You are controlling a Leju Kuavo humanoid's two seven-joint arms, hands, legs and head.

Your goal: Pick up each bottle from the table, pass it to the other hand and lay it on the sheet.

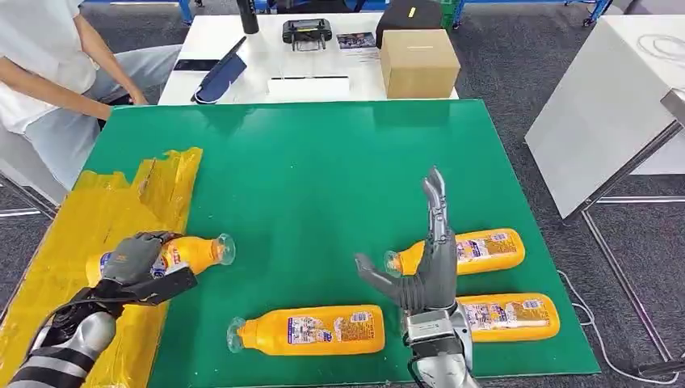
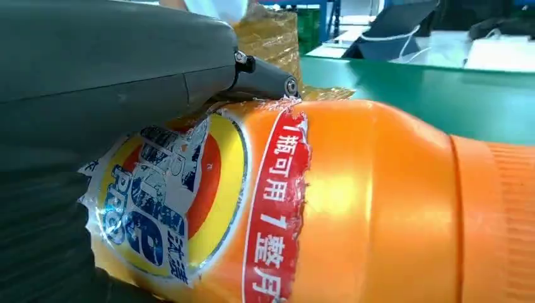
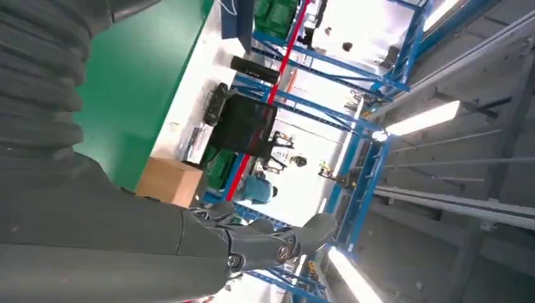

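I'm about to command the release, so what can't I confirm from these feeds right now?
- Head view: whether the held bottle touches the yellow sheet; the left hand covers its body.
- Left wrist view: that bottle's cap end is cut off by the picture edge.
- Head view: the right hand hides part of the nearest bottle.
- Labels on the other bottles are too small to read.

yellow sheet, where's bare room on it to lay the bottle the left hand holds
The yellow sheet lies bare ahead of the left hand and its bottle, up to its far edge near the person. The green mat's far half is bare too. Crowded: the near right, where three bottles lie around the right hand.
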